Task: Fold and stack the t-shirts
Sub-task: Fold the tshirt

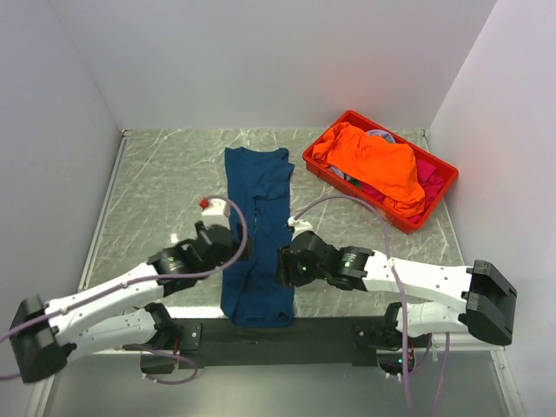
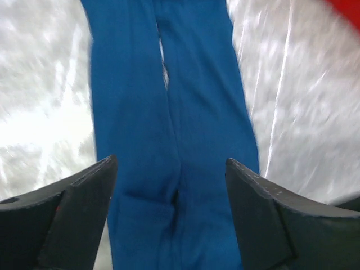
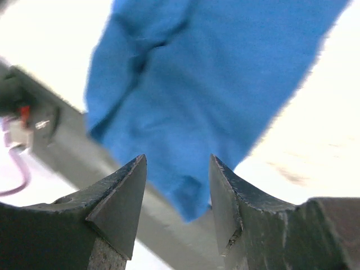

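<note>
A dark navy-blue t-shirt lies folded into a long narrow strip down the middle of the table, its near end over the front edge. No chest print shows. My left gripper is open above the strip; in the left wrist view the blue cloth runs between its fingers, nothing gripped. My right gripper is open at the strip's right edge; in the right wrist view the cloth's near corner hangs between its tips. A bright orange t-shirt lies on magenta-pink shirts.
A red plastic crate at the back right holds the orange and pink shirts. White walls close in the table on three sides. The black mounting rail runs along the near edge, under the shirt's end.
</note>
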{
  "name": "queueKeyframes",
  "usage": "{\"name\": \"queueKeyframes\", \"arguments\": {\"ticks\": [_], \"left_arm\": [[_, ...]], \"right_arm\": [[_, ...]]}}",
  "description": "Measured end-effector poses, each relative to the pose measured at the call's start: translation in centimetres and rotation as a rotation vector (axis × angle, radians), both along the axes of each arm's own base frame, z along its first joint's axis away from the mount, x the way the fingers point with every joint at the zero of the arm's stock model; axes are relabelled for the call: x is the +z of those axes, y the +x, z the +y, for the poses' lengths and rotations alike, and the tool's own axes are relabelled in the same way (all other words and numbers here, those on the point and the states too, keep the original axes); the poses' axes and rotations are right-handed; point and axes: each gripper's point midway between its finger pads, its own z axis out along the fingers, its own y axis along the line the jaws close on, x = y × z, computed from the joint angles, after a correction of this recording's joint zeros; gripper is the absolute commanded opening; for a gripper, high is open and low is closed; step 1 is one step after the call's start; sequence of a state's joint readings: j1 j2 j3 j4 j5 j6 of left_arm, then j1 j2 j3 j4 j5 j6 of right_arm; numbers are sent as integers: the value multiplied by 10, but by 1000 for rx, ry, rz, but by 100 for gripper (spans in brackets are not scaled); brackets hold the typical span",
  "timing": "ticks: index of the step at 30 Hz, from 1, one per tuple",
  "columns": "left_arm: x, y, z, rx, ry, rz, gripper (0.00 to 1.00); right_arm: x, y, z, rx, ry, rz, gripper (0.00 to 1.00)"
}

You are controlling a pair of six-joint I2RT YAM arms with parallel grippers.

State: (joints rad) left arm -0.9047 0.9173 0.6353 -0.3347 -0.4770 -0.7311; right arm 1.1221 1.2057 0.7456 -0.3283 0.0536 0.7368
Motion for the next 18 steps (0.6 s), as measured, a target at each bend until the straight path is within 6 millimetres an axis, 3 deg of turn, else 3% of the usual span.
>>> {"name": "queueKeyframes", "arguments": {"ticks": [3,8,12,18], "left_arm": [[-28,-23,-13,-33,95,55,76],[-68,-54,-13,-48,263,122,66],[-85,-60,-10,-8,353,152,56],[-99,-63,-13,30,415,176,50]], "right_arm": [[-12,7,-15,-32,-35,0,56],[-29,9,-35,-61,-65,12,56],[-37,8,-44,-74,-77,22,56],[-39,5,-48,-73,-65,22,56]]}}
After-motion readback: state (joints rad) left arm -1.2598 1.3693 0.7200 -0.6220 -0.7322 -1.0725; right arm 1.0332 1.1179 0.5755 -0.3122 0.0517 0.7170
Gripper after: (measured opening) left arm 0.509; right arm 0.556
